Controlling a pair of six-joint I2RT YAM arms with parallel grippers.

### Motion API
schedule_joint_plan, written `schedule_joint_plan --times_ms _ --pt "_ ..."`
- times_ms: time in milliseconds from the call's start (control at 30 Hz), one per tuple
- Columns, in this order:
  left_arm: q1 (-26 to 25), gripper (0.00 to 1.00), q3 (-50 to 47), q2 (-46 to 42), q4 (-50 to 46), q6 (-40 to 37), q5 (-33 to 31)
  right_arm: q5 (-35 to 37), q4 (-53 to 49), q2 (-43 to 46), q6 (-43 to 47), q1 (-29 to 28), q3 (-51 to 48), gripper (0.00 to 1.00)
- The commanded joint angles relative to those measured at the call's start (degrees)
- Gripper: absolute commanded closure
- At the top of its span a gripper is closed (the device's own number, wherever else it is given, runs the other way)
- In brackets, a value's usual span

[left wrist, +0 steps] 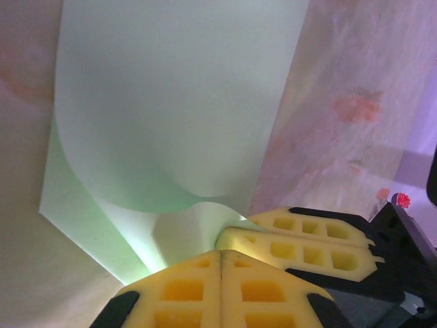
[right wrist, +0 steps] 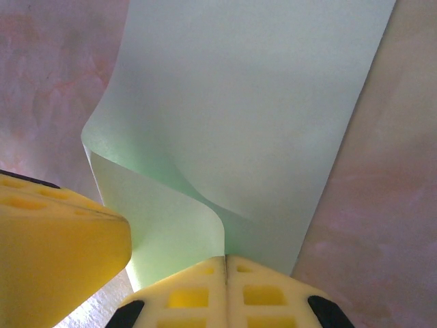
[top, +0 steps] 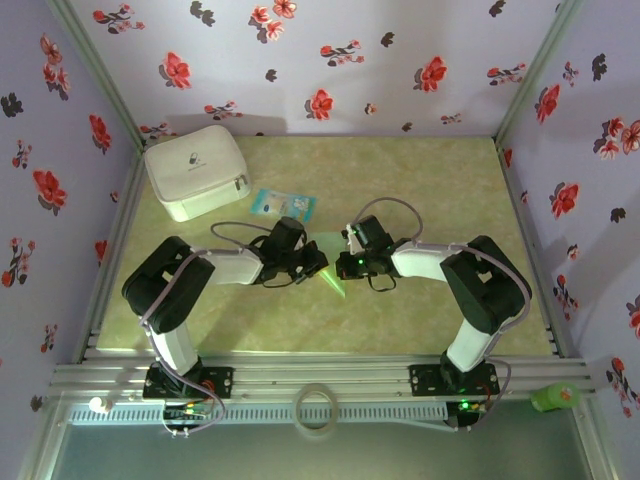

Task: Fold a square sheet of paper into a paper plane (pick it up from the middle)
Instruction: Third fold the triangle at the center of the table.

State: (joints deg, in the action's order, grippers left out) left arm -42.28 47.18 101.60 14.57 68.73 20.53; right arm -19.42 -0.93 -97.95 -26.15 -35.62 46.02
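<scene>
The square sheet of paper [top: 331,266] lies in the middle of the bench [top: 420,180], largely masked from above by the two tools. The wrist views show it bowed into a soft curl. The left tool [left wrist: 220,283] and right tool [right wrist: 226,287] are each closed on its near edge. Both arms reach inward and their tips almost meet. A white pouch [top: 196,170] and a blue-and-white packet [top: 283,205] lie behind, apart.

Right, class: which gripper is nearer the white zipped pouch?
Left. The left gripper is down-right of the white zipped pouch in the top view; the right gripper lies further right, meeting it at the sheet of paper.
</scene>
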Motion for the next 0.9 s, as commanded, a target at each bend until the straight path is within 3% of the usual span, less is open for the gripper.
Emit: schedule_joint_plan --times_ms 0,600,767,867 --pt "-0.3 1.0 0.0 1.3 1.2 -0.5 0.0 1.7 -1.5 -0.7 0.0 0.4 0.3 0.99" --pt "-0.2 1.0 -1.5 3.6 -4.5 -3.3 -3.7 1.1 -1.4 -0.5 0.0 0.3 0.5 0.98" --pt "-0.2 1.0 -0.2 4.9 -5.3 -4.3 -3.4 0.3 -1.0 -0.1 -0.6 0.3 1.2 0.95" --pt "-0.2 1.0 0.0 4.9 -6.1 -4.6 -3.5 0.1 -2.3 0.9 -0.9 0.4 2.0 0.87"
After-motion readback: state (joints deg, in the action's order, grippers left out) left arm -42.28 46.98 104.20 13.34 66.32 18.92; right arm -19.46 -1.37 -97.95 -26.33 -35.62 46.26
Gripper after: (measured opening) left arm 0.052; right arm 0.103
